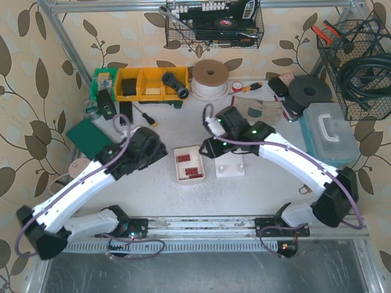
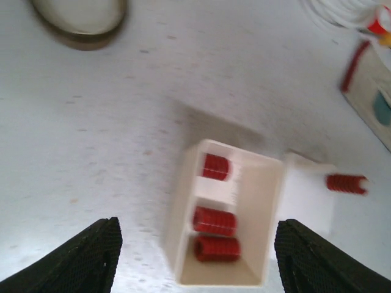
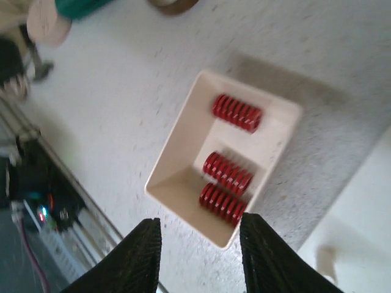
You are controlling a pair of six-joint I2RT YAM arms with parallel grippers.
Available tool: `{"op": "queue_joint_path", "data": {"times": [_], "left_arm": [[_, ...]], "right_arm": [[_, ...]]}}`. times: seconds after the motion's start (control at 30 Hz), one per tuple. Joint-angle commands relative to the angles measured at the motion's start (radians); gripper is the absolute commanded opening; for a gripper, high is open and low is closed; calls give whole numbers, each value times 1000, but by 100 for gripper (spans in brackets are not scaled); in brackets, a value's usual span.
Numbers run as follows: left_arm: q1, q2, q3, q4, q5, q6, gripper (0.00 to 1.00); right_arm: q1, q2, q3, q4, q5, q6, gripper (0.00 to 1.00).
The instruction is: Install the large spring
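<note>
Top external view gave you the room first: leaf-patterned wallpaper [image 1: 36, 79] on the walls, a back wire basket [image 1: 214, 44] of tools hung high, and a side wire basket [image 1: 351, 113] holding black hose. The table [image 1: 165, 195] was pale speckled grey, with an aluminium rail [image 1: 201, 223] along its near edge. Yellow bins [image 1: 149, 82], a tape roll [image 1: 211, 76] and a teal case [image 1: 330, 131] lined the far side, well beyond both hands, and a green pad [image 1: 88, 135] lay out past your left arm.

The white tray [image 1: 181, 173] sat between your two hands, with the white plate [image 1: 230, 168] just beside it, under your right arm.

Your left gripper [image 2: 198, 226] hung with its fingers [image 2: 85, 259] spread wide and nothing between them; the tray lay directly ahead of it. Your right gripper [image 3: 200, 221] held its fingers [image 3: 143, 253] a little apart, also empty, by the tray's far right corner.

Three red springs [image 3: 227, 173] lay on their sides in the tray, two close together toward the near end and one at the far end. You could not tell which was the large one. A loose spring [image 2: 346, 183] showed, blurred, off to the right of the left hand, at the plate's far edge.
</note>
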Motion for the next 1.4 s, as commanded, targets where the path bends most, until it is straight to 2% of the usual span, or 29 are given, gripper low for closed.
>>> {"op": "queue_joint_path", "data": {"times": [0.0, 0.13, 0.3, 0.6, 0.8, 1.07, 1.37], "left_arm": [[114, -140, -201, -31, 28, -37, 73], [195, -202, -338, 55, 148, -32, 73], [259, -178, -370, 98, 224, 34, 73], [385, -159, -401, 178, 324, 110, 72], [445, -166, -416, 205, 358, 122, 73], [467, -151, -416, 208, 363, 128, 73], [474, -145, -399, 201, 361, 145, 72]], "right_arm": [[97, 122, 95, -183, -8, -186, 38], [209, 258, 192, -252, 85, -303, 35], [283, 449, 294, -302, 185, -393, 27], [286, 648, 390, -313, 272, -475, 34], [286, 698, 403, -290, 297, -494, 36], [284, 714, 388, -216, 420, -504, 37], [260, 747, 385, -169, 394, -480, 40]]}}
